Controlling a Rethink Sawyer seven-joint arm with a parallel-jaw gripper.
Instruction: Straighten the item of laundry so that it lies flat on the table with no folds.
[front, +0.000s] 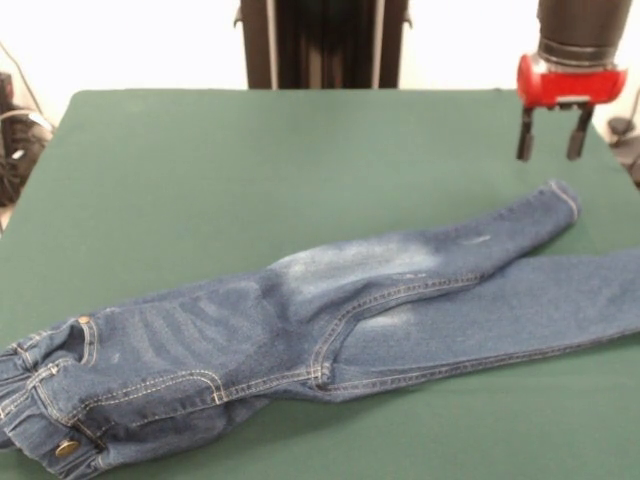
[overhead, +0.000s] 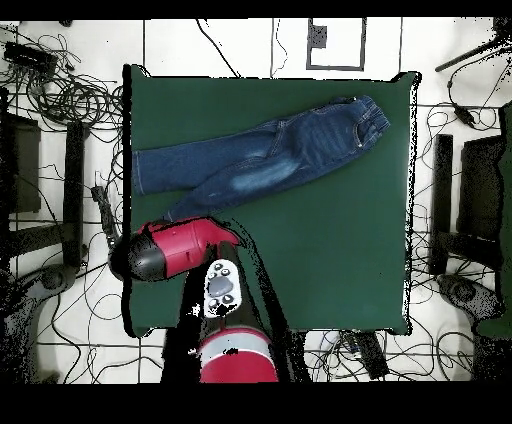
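The blue denim jeans (front: 330, 320) lie on the dark green table (front: 250, 170), stretched from the waistband with a brass button at the near left to the leg ends at the right. The upper leg overlaps the lower one, and there are creases round the seat. In the overhead view the jeans (overhead: 260, 155) run across the table's far part (overhead: 330, 260). My gripper (front: 550, 135) hangs open and empty above the table, just beyond the end of the upper leg. In the overhead view the red arm (overhead: 165, 250) hides the gripper.
The robot's pedestal (front: 320, 40) stands at the table's far edge. Cables and dark equipment (overhead: 60, 90) lie on the floor around the table. The lower leg reaches the table's right edge in the front view.
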